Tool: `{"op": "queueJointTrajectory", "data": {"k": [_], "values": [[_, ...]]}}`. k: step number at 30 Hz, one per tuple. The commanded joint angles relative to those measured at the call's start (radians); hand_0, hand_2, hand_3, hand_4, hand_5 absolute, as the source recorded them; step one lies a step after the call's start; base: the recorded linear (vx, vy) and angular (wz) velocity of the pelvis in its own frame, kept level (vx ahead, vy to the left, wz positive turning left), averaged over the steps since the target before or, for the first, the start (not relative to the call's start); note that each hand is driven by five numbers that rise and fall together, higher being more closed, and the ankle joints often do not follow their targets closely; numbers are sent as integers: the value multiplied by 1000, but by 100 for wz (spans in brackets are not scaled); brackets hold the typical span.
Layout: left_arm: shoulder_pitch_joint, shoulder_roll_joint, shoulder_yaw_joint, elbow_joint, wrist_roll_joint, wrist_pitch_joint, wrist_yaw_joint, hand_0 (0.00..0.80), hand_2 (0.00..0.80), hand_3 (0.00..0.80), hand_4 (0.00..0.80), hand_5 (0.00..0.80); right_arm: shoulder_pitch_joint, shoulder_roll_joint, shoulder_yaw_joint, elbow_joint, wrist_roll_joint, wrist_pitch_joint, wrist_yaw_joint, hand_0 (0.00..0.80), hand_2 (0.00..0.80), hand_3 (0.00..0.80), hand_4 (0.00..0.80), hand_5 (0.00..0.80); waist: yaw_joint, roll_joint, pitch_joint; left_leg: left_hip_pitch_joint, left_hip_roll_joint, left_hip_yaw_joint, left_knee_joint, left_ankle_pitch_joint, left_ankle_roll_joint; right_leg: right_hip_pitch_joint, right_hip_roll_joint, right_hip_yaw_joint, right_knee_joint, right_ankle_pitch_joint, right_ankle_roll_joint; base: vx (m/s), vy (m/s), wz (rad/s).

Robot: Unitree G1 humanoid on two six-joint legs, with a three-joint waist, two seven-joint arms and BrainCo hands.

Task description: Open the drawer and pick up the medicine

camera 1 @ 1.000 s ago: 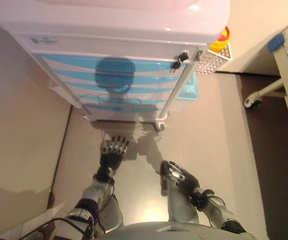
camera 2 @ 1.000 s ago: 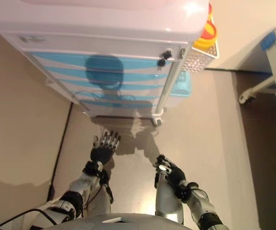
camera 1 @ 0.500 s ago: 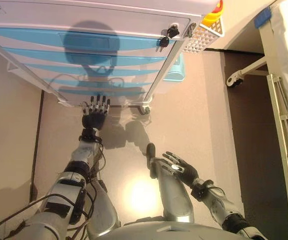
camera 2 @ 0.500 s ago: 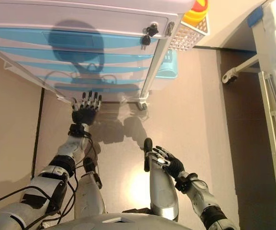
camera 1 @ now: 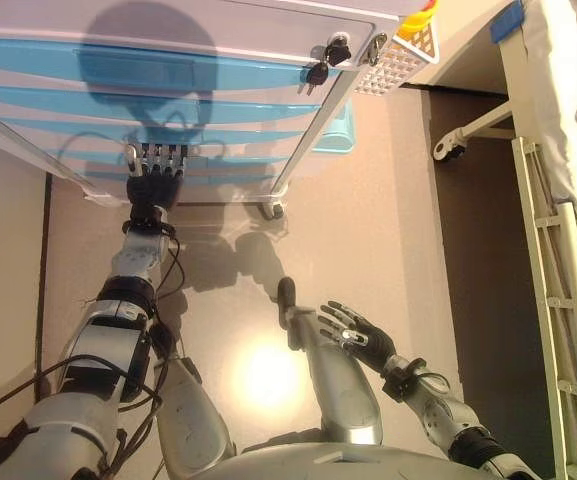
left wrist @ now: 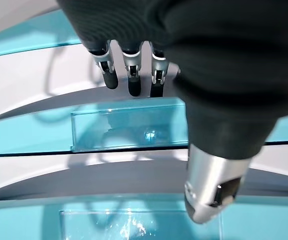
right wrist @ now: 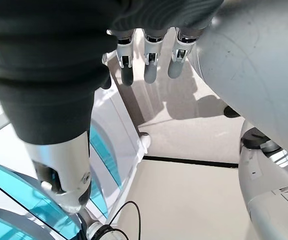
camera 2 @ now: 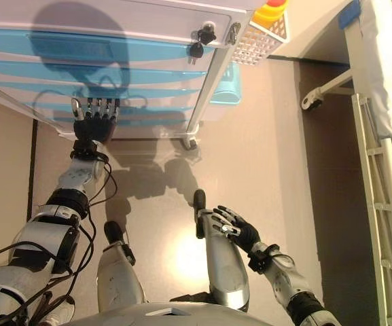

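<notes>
The wheeled cabinet (camera 1: 198,75) has several drawers with blue and white fronts, all shut. No medicine shows in any view. My left hand (camera 1: 153,183) is stretched forward with straight fingers, the tips at the front of one of the lower drawers. In the left wrist view its fingers (left wrist: 131,75) point just above a clear blue handle (left wrist: 129,130), and whether they touch the front I cannot tell. My right hand (camera 1: 354,331) hangs low at my side, open and empty, its fingers (right wrist: 149,65) straight in the right wrist view.
Keys (camera 1: 326,60) hang from a lock at the cabinet's top right corner. A white perforated basket (camera 1: 400,58) is fixed to its right side, with a light blue bin (camera 1: 339,128) below. A caster (camera 1: 269,209) stands at its front corner. A bed frame (camera 1: 553,260) stands at the right.
My left arm has stretched forward, bringing the hand from the floor in front of the cabinet up to the lower drawer fronts. The camera has shifted. The right hand stays low.
</notes>
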Motion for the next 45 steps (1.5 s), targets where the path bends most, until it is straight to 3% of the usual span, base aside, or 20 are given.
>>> {"op": "queueJointTrajectory", "data": {"k": [1,8,9,10,27,37,45], "values": [[-131,106,-2,-19,26,-40,-13,0,0,0,0,0,162,-10,77,-44,2,13,26,0,0,0,0,0,-15,-27,11,-87,0,9,124,-48,92,26,31,-13,0,-11,2,28,-30,0],[-179,141,-13,-55,48,-67,-23,0,0,0,0,0,183,-4,94,-55,11,7,25,0,0,0,0,0,-6,-37,14,-87,3,-3,136,-60,93,50,39,-17,-13,-12,-2,29,-39,1],[-181,145,-16,-61,46,-80,-32,769,769,769,769,769,186,-1,96,-55,10,5,25,0,0,0,0,0,-3,-38,14,-84,1,-7,136,-61,94,57,40,-18,-16,-12,-2,39,-47,0],[-177,145,-15,-67,45,-87,-40,800,800,800,800,800,188,2,98,-54,9,2,23,0,0,0,0,0,0,-38,14,-82,0,-10,134,-61,94,63,41,-18,-20,-12,-2,33,-38,0],[93,12,13,-114,43,-46,-139,800,800,800,800,800,204,41,78,-96,4,22,-44,0,0,0,0,0,60,-11,14,-16,-33,-21,75,-43,100,151,26,-33,-78,-7,4,3,2,5],[462,-183,-35,-111,25,-32,-315,800,800,800,800,800,211,60,22,-108,-12,40,-69,0,0,0,0,0,134,20,23,19,-68,-47,35,-14,106,197,-6,-74,-94,2,12,-16,41,12],[565,-187,24,-17,-20,23,-292,800,800,800,800,800,190,72,-5,-78,-37,58,-56,0,0,0,0,0,177,7,27,31,-65,-68,9,5,97,220,-6,-112,-102,3,16,-30,20,10]]}}
